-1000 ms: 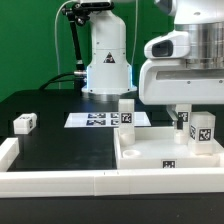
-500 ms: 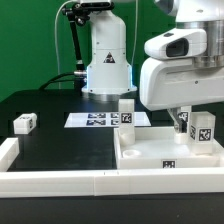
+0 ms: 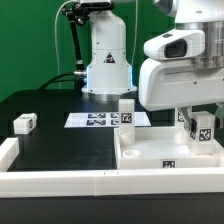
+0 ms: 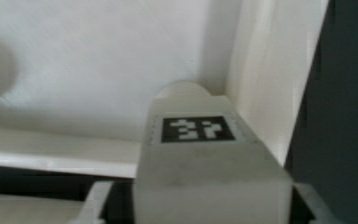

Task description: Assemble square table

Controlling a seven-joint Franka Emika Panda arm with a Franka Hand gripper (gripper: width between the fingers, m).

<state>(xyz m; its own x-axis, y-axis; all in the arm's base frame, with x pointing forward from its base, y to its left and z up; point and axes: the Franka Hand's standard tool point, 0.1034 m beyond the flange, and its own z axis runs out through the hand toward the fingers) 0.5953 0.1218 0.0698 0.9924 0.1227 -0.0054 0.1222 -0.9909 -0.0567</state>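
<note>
The white tray-like tabletop (image 3: 140,160) lies upside down at the exterior view's right. One tagged leg (image 3: 126,112) stands upright at its far left corner. A second leg (image 3: 203,128) stands at the near right corner, in my gripper (image 3: 198,114). In the wrist view this leg (image 4: 197,130), showing its square tag, fills the space between my fingers (image 4: 108,198), which press against both its sides. The gripper (image 4: 197,196) is shut on it, over the tabletop's inner floor (image 4: 105,60) beside the raised rim. A third small leg (image 3: 24,123) lies loose on the black table at the left.
The marker board (image 3: 95,120) lies flat at mid-table in front of the arm's white base (image 3: 105,60). Long white bars (image 3: 60,180) fence the table's front and left edges. The big white arm housing (image 3: 180,70) hangs over the tray.
The fingers have closed in from wide open onto the near right leg. The arm has barely shifted; the leg and tabletop stay in place.
</note>
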